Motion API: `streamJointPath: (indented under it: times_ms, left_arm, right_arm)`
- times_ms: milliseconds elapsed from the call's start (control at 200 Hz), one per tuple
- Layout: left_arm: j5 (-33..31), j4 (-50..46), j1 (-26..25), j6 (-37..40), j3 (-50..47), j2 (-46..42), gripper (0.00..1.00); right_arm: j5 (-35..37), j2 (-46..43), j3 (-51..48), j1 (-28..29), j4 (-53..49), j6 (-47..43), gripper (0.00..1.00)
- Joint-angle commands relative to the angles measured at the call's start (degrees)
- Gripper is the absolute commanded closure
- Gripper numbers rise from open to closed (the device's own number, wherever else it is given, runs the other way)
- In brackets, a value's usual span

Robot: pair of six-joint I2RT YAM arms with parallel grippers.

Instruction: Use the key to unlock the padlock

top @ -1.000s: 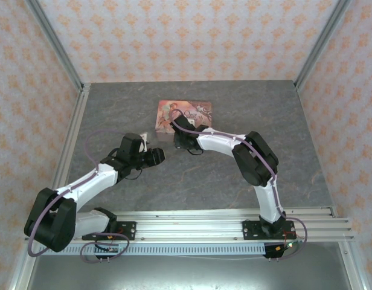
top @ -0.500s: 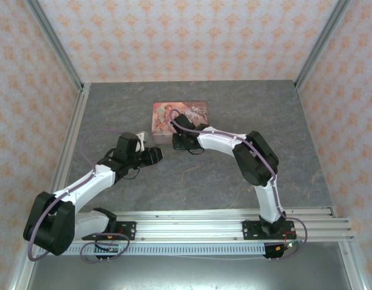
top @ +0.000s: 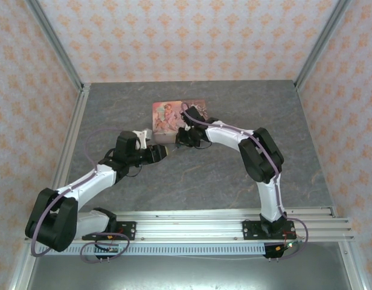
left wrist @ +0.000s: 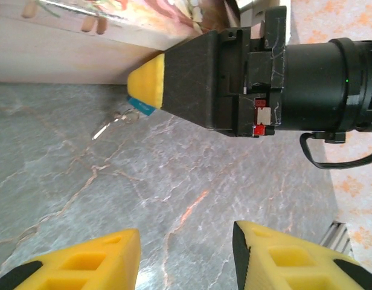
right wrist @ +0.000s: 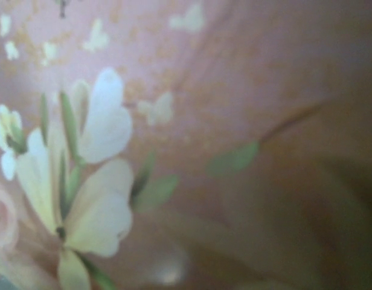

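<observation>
In the left wrist view the right gripper [left wrist: 144, 81] reaches in from the right, its yellow tip down at the foot of the pink box [left wrist: 65, 57] in the upper left of the frame. The teal padlock [left wrist: 141, 104] touches the underside of that tip, just beside the box wall. The gripper is seen side-on, so it cannot be told whether it pinches the lock or only presses on it. A thin silvery sliver with a loop, judged to be the key [left wrist: 111, 124], lies on the tabletop [left wrist: 174, 181] just left of the lock; it is too small to tell whether the two touch. The left gripper [left wrist: 186, 235] stands spread along the bottom edge, nothing between its fingers.

The step in hand looks like steadying the lock while the other gripper goes for the key. To do it well, the right gripper should keep the body firm with the keyhole facing away from the box wall. The left should come in low, close on the key's broad end and leave the blade free, square to the lock.

Count: one padlock, one key, one pink box, two grippers
</observation>
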Motion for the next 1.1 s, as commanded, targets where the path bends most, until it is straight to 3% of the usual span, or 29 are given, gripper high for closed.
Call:
streamJointPath:
  times_ms: [0,320,596,1096]
  left_arm:
    - [3.21,7.32,0.53,-1.91,-1.36,2.04,0.55]
    - [1.69,21.31,0.82,-12.92,-4.17,10.59,0.56]
    - [1.47,34.21,1.23,-17.62,-4.72,16.73,0.61]
    - [5.04,42.51,2.11,-14.09,0.40,25.12,0.60]
  right_arm:
    - [-7.05,-3.39,-0.45,-1.14,2.83,4.21,1.00]
    - [-12.62,-3.07,-0.33,-2.82,3.38,7.83,1.00]
    - [-15.89,-3.15,-0.29,-3.61,3.57,10.64,1.00]
    - [-21.77,-2.25,3.96,-4.78,-4.05,9.16,1.00]
